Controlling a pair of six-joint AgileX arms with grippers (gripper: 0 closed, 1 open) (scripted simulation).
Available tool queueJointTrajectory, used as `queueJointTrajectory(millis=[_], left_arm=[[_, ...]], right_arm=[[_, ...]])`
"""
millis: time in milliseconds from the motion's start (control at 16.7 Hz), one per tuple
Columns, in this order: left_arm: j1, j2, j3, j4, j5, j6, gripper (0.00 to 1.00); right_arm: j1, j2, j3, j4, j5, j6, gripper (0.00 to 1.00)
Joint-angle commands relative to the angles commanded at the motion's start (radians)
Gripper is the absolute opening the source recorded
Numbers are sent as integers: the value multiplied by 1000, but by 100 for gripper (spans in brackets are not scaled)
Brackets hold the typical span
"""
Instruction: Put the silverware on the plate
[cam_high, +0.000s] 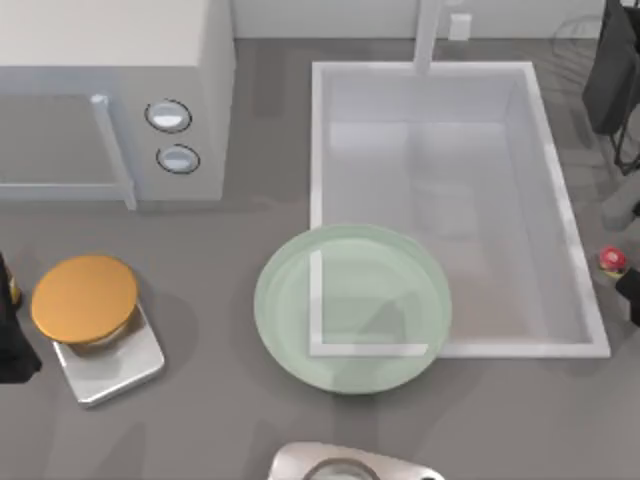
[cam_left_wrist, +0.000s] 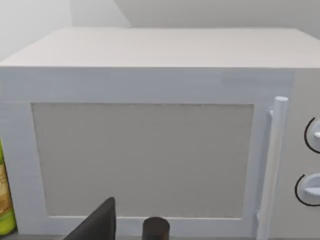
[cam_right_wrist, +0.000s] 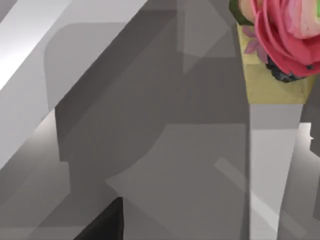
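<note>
One plate (cam_high: 352, 308) is seen mid-counter (cam_high: 200, 420), overlapping one sink (cam_high: 575, 260). One pink-red flower (cam_high: 612, 261) lies at 3 o'clock beside the right gripper (cam_high: 631, 292). The left gripper (cam_high: 10, 340) is parked at 9 o'clock. Neither claw's state can be told.

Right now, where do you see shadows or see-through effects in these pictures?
Top view: the plate is see-through, the sink's white corner showing through it, and the scale casts a soft shadow. Right wrist view: broad overlapping grey shadows across the counter.
</note>
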Motion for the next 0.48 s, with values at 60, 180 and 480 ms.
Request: queueJointTrajectory(millis=[60,180,480], left_arm=[[0,0,0,0,0,0,100],[0,0,0,0,0,0,100],[0,0,0,0,0,0,100]], right_arm=[[0,0,0,0,0,0,100],[0,0,0,0,0,0,92],[0,0,0,0,0,0,55]])
